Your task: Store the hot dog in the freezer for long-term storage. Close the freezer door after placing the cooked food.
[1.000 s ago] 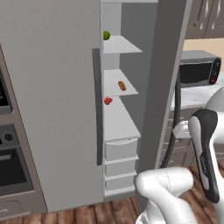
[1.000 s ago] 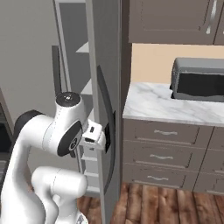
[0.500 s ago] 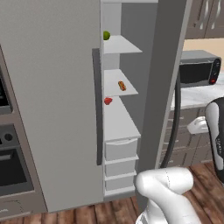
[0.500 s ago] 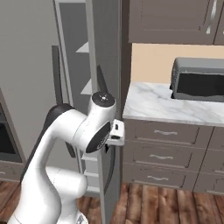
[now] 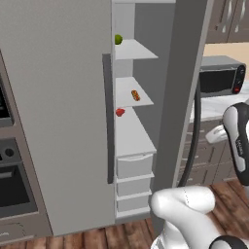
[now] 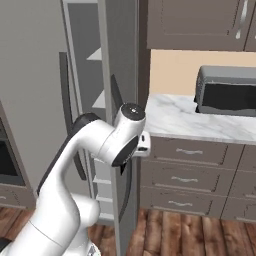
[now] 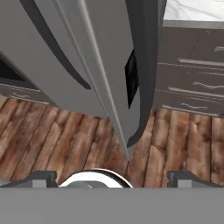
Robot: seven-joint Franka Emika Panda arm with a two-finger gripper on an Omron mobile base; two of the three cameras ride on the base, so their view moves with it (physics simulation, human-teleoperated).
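Hot dog [image 5: 135,95] lies on a middle white shelf of the freezer [image 5: 131,146], a red item [image 5: 120,112] just below it and a green one [image 5: 118,39] above. The freezer door [image 5: 187,82] stands open. Over the last second the arm has swung right, around the door's edge, with the gripper [image 7: 112,177] spread wide and empty; closing the door looks next.

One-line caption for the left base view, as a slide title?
Hot dog on a white shelf inside the freezer, freezer door open.
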